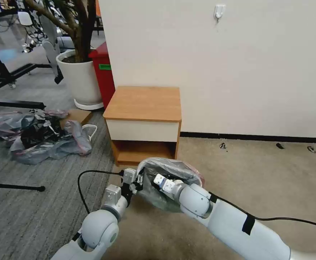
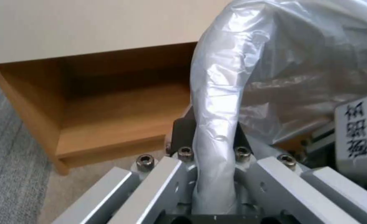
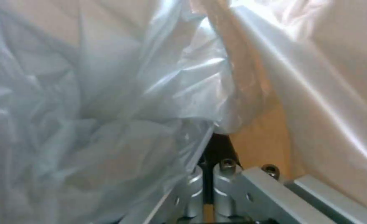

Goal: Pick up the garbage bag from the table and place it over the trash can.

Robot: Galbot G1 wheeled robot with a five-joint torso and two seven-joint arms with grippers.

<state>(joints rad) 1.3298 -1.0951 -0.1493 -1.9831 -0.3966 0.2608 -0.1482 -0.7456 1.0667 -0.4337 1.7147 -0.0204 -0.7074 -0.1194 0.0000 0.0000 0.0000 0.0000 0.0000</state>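
The garbage bag (image 1: 172, 169), translucent grey with a pink-red band along its mouth, hangs low over the beige floor just in front of the table (image 1: 143, 103). My left gripper (image 1: 140, 179) is shut on the bag's left edge; in the left wrist view a twisted strip of the bag (image 2: 216, 102) runs between the left gripper's (image 2: 214, 141) fingers. My right gripper (image 1: 158, 179) reaches inside the bag's mouth. The right wrist view has the right gripper (image 3: 210, 152) shut, with the bag (image 3: 108, 109) draped over its left finger. The trash can is out of view.
A heap of grey and black bags (image 1: 39, 135) lies on the grey carpet to the left. A white plant pot (image 1: 80, 79) and a red bin (image 1: 104, 72) stand behind the table's left side. A black cable (image 1: 80, 184) loops beside my left arm. The wall runs behind.
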